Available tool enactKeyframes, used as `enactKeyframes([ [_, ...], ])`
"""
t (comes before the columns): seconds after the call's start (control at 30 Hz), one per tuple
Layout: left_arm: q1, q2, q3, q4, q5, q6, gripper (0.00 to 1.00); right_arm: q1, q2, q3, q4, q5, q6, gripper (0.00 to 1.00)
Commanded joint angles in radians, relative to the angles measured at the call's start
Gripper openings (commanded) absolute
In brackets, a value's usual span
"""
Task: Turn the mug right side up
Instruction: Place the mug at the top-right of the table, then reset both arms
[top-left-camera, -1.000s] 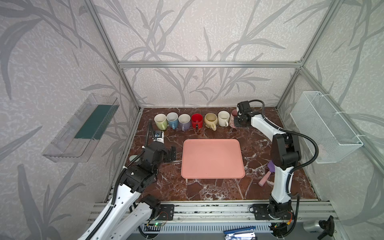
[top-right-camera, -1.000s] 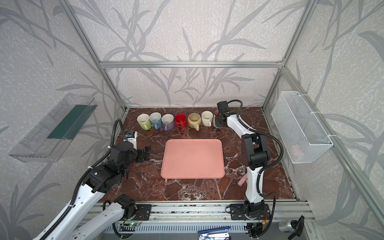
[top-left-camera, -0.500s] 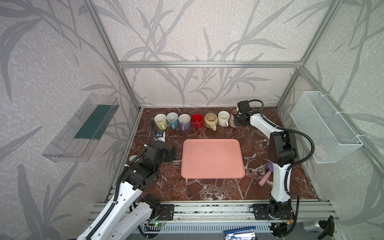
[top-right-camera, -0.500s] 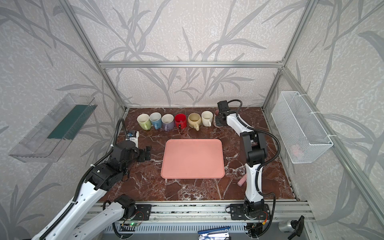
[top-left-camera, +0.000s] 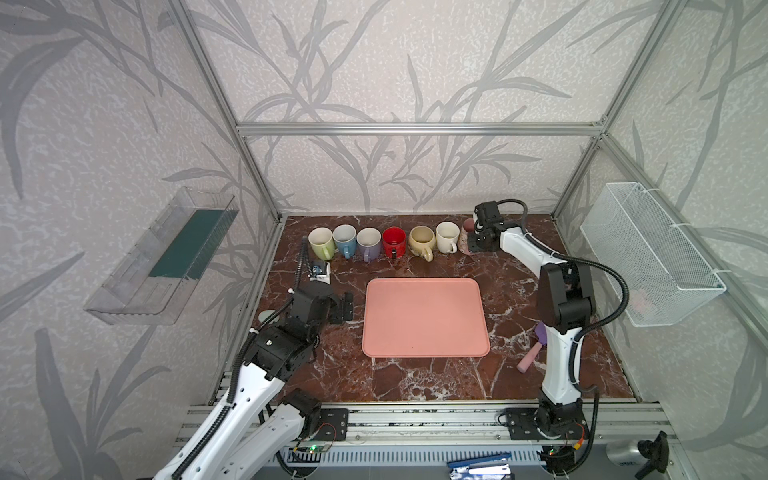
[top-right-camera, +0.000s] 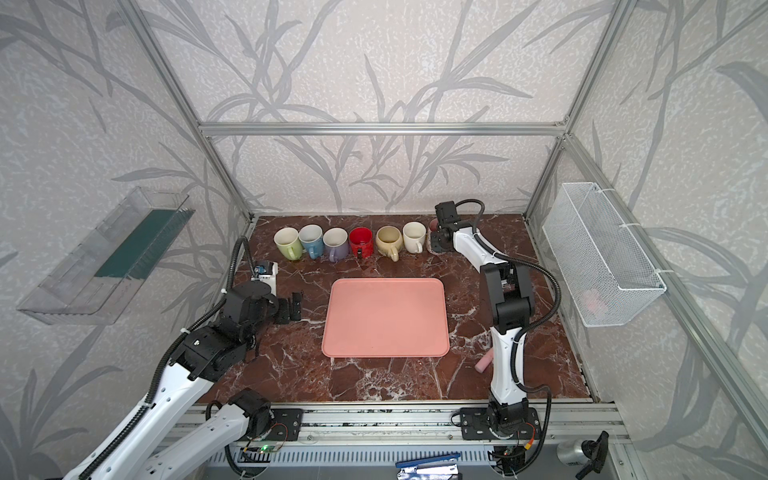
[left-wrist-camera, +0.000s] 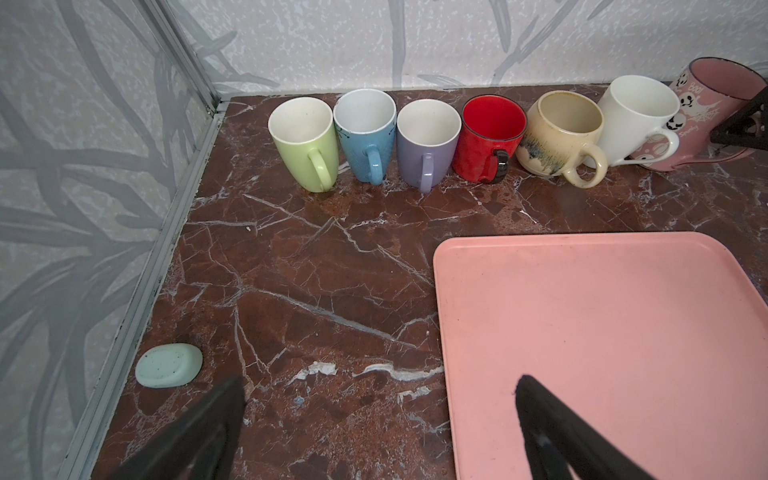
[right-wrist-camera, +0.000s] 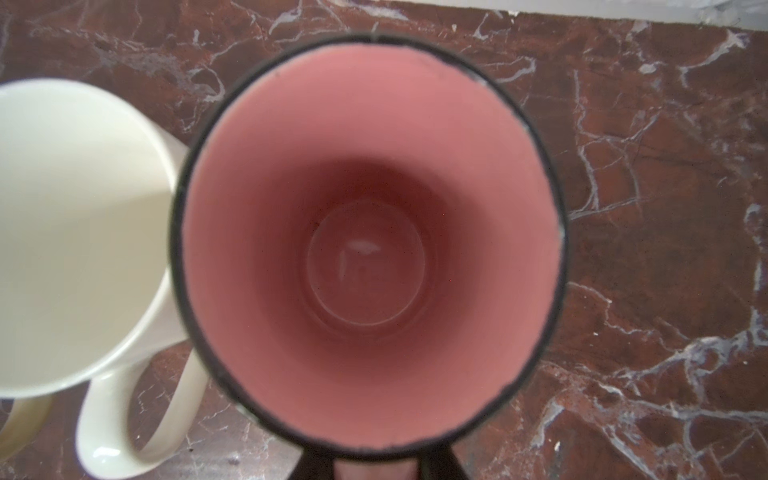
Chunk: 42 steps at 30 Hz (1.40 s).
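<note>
The pink mug stands at the back of the counter, at the right arm's end of a row with 6 other mugs, just beside the white mug. Its mouth faces up: the right wrist view looks straight down the bore to the round floor, so the long axis runs near vertical. The lean seen in the left wrist view may be only the lens. It looks like glazed ware: stiff, slick, fairly heavy and quick to chip at its dark rim. I would take it by the wall near the rim, or squarely by the handle. The right pincer flanks a pink strip at the mug's side, probably the handle; whether it pinches or stands clear I cannot tell. The left pincer hangs spread wide and empty, well apart from the mugs.
</note>
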Motion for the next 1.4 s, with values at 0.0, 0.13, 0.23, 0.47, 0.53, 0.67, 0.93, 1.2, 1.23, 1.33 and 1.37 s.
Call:
enactKeyframes([
  [0.0,0.004,-0.01,-0.009,0.005,-0.011,0.014,0.99,-0.003,-0.052,-0.016,0.062,-0.005,0.009,0.32],
  [0.13,0.003,-0.011,-0.009,0.003,-0.012,0.012,0.99,-0.003,-0.062,-0.032,0.067,-0.018,0.015,0.43],
  [0.23,0.003,-0.008,-0.01,0.006,-0.017,0.009,0.99,-0.004,-0.076,-0.046,0.074,-0.017,0.017,0.49],
  [0.47,0.003,0.006,-0.008,0.005,-0.052,-0.001,0.99,-0.001,-0.179,-0.115,0.112,-0.039,0.006,0.6],
  [0.53,0.004,0.001,-0.009,0.007,-0.071,-0.003,0.99,-0.001,-0.228,-0.158,0.133,-0.047,0.0,0.63],
  [0.67,0.003,-0.007,-0.02,0.028,-0.093,-0.003,0.99,-0.001,-0.346,-0.263,0.179,-0.058,-0.015,0.67],
  [0.93,0.004,-0.048,-0.048,0.099,-0.129,0.011,0.99,0.0,-0.609,-0.51,0.292,-0.048,-0.025,0.7],
  [1.2,0.004,-0.117,-0.056,0.148,-0.163,0.013,0.99,-0.001,-0.855,-0.733,0.362,-0.015,-0.019,0.74],
  [1.23,0.005,-0.126,-0.073,0.168,-0.181,0.013,0.99,-0.001,-0.889,-0.772,0.38,-0.009,-0.016,0.76],
  [1.33,0.005,-0.134,-0.121,0.229,-0.232,0.018,0.99,-0.002,-0.982,-0.891,0.459,0.012,-0.012,0.84],
  [1.37,0.005,-0.128,-0.134,0.248,-0.247,0.019,0.99,-0.001,-1.013,-0.94,0.489,0.023,-0.01,0.9],
])
